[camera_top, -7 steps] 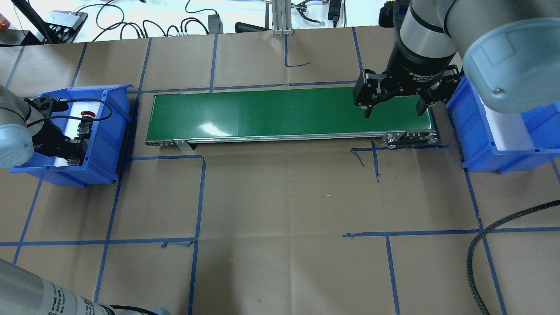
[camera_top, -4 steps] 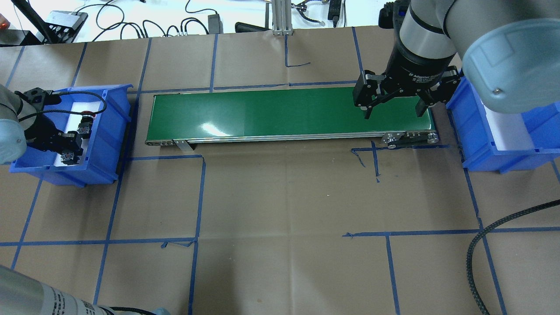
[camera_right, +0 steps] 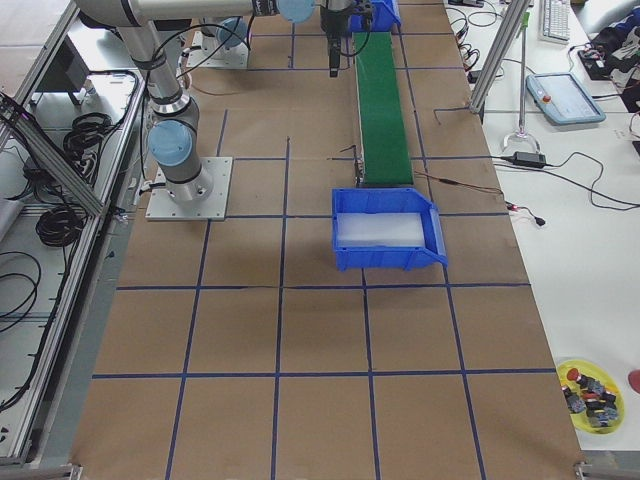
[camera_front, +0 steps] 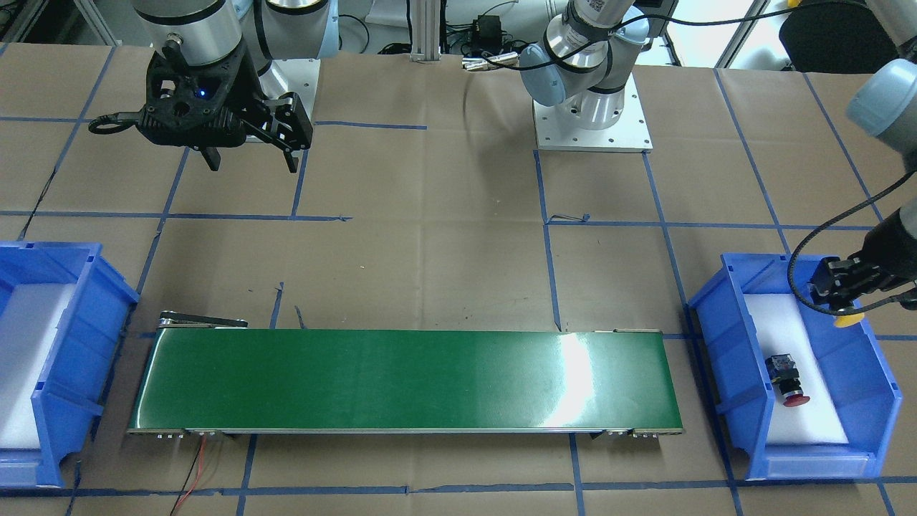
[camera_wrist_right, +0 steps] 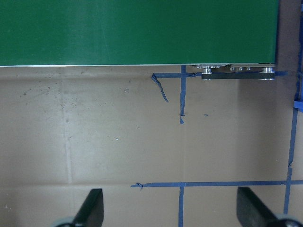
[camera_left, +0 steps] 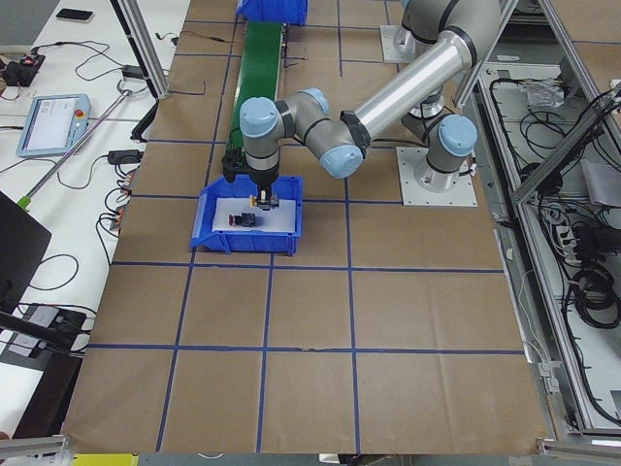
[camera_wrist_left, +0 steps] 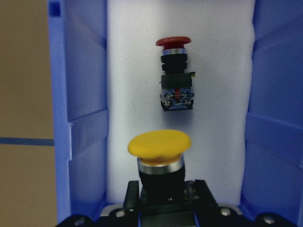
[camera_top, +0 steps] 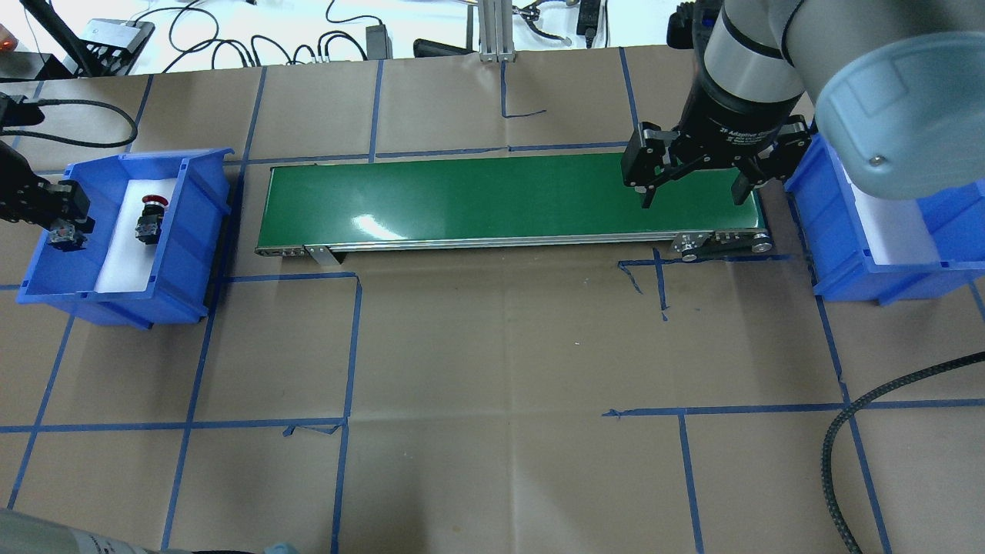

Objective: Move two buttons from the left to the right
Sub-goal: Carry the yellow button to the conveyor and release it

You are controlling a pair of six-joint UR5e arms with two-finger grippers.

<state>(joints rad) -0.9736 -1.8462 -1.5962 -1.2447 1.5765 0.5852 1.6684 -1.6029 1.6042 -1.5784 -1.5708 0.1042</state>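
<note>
Left wrist-mounted: left hand (camera_wrist_left: 163, 195) grips yellow mushroom-cap button (camera_wrist_left: 159, 144) over white foam (camera_wrist_left: 130, 71).

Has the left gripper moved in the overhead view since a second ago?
Yes. The left gripper, shut on the yellow button, has shifted toward the view's left, from over the blue bin's foam to its outer left wall.

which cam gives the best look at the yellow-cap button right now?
Left wrist-mounted: the yellow-cap button fills the foreground, cap and collar plain, held in the left gripper over the blue bin. Front-facing shows only a sliver of cap; overhead its body, no cap; exterior left a speck; the rest nothing.
</note>
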